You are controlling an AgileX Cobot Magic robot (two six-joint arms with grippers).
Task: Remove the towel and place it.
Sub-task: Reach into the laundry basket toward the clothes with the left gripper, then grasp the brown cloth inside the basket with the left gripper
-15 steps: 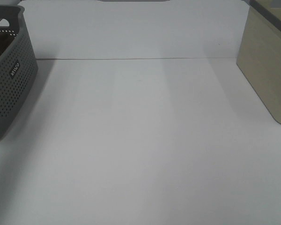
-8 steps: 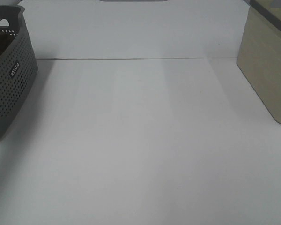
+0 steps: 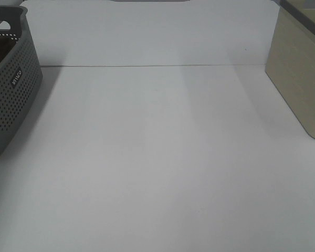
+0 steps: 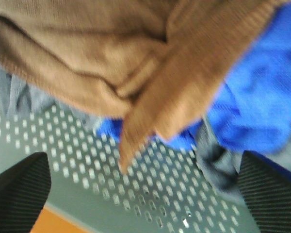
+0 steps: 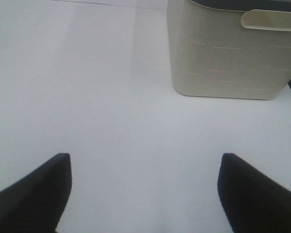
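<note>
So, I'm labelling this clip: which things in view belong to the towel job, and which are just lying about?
Job: brown towel; grey basket holding it; left pincer, open over it.
Lying about: blue cloth; grey cloth; beige bin; table; right pincer, open.

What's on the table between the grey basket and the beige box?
Nothing: in the exterior high view, only bare white table lies between the grey basket and the beige box.
</note>
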